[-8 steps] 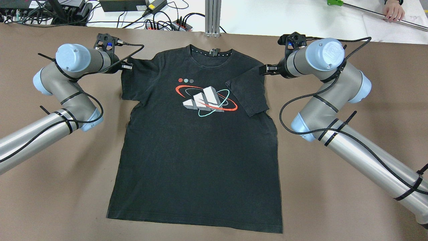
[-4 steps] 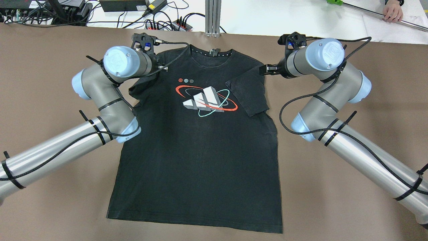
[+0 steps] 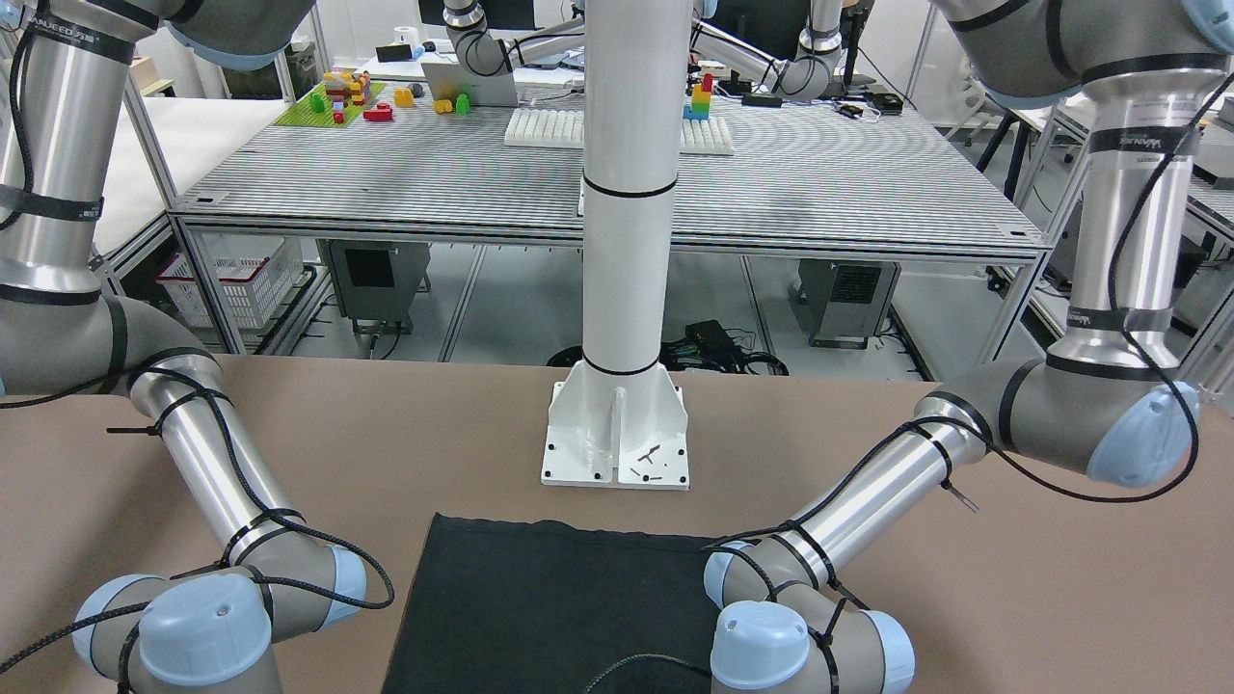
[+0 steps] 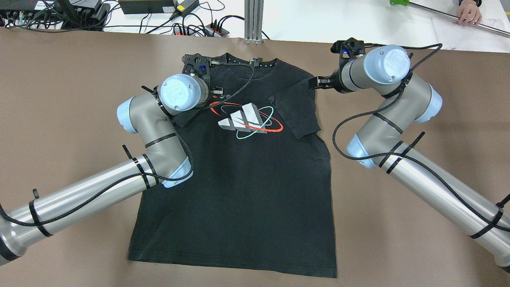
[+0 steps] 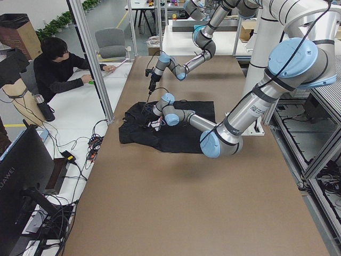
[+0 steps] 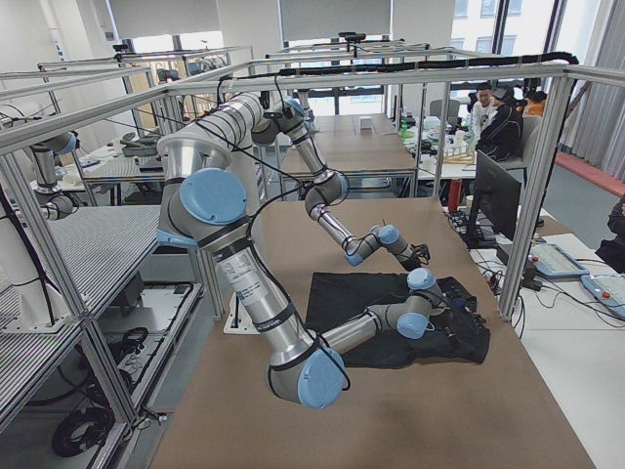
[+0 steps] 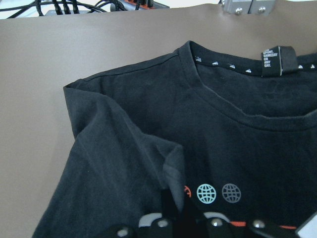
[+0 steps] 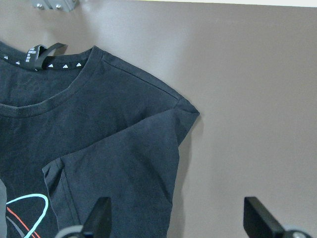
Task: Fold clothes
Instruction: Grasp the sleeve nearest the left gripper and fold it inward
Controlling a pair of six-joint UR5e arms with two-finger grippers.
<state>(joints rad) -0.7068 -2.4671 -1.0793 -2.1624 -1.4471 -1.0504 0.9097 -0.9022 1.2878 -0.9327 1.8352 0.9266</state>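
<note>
A black T-shirt [image 4: 239, 179] with a red, white and teal chest print lies flat on the brown table, collar at the far edge. Its hem also shows in the front-facing view [image 3: 540, 607]. My left gripper [image 4: 218, 91] is over the chest, shut on the shirt's left sleeve [image 7: 124, 163], which is drawn inward over the front. In the left wrist view the gripper [image 7: 173, 210] pinches a fold of fabric. My right gripper [image 4: 314, 82] is open and empty beside the right shoulder; the wrist view shows its fingers [image 8: 101, 213] wide apart. The right sleeve [image 4: 297, 111] lies folded inward.
An aluminium post [image 4: 254, 20] stands just beyond the collar. Power strips and cables [image 4: 199, 28] lie behind the table's far edge. An operator's hand [image 4: 468, 14] rests on a metal rod at the far right. The white pillar's base plate [image 3: 617, 443] stands near the hem.
My left arm has swung inward from the shirt's left side to over the chest, carrying the left sleeve with it. The right arm has not moved.
</note>
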